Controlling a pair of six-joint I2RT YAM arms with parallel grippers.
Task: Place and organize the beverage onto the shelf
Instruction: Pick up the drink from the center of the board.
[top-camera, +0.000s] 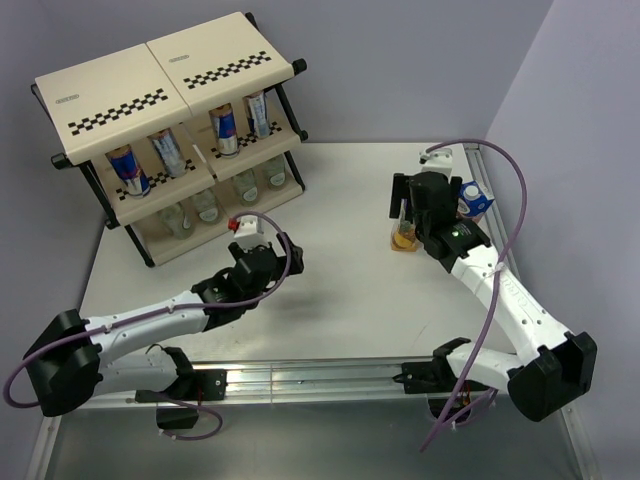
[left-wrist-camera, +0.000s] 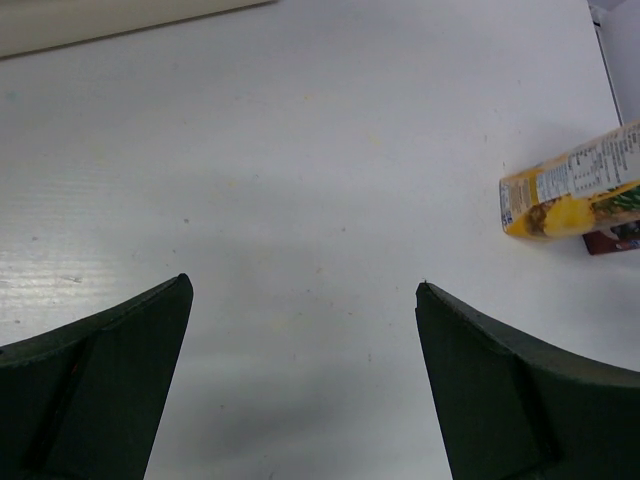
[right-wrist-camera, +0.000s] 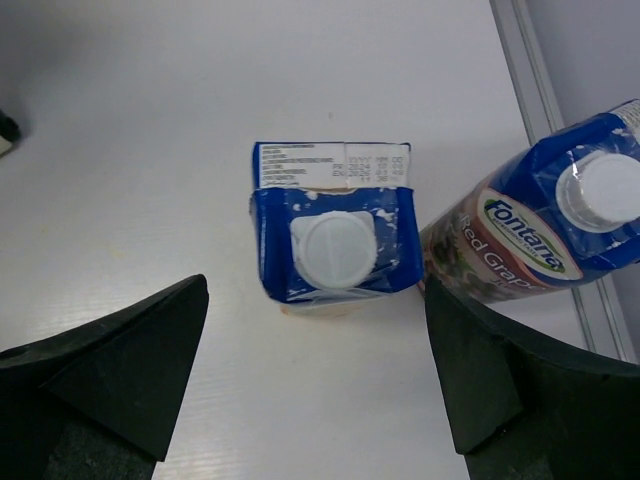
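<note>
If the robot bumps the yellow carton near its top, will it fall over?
Probably: the yellow carton stands tall on a small base, so a high push could tip it. Flat sides mean it likely won't roll. It looks like cardboard, so the open right fingers might dent it if they squeeze hard.

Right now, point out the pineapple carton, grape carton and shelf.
pineapple carton (right-wrist-camera: 333, 250): right wrist view, white cap.
grape carton (right-wrist-camera: 525, 250): right wrist view, front label.
shelf (top-camera: 150, 70): top external view, cream top panel.
</note>
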